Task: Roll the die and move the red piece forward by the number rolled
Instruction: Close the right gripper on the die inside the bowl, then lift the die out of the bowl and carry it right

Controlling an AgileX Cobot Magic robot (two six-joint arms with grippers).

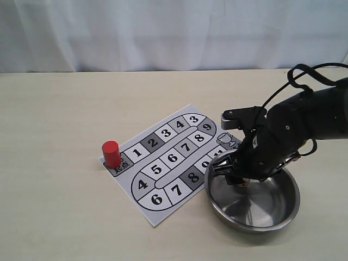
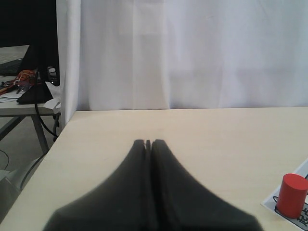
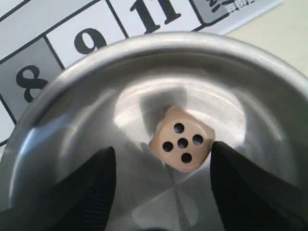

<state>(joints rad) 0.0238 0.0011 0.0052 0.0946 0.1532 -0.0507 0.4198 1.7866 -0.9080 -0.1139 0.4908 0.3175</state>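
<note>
Hovering inside the steel bowl (image 1: 253, 225), which sits by the desk's near edge toward the right corner, the right gripper (image 3: 162, 153) has its fingers spread open, one on each side of the die (image 3: 182, 144). The die lies on the bowl's floor, untouched, a five-pip face toward the wrist camera. The left gripper (image 2: 148, 143) is closed on nothing, out by the desk's left edge. The red piece (image 1: 111, 154) stands on the board's (image 1: 163, 204) start square. If the die is to be rolled, the fingers should probably close squarely on opposite flat faces, lift clear of the rim, then release it above the bowl's centre so that it tumbles inside.
</note>
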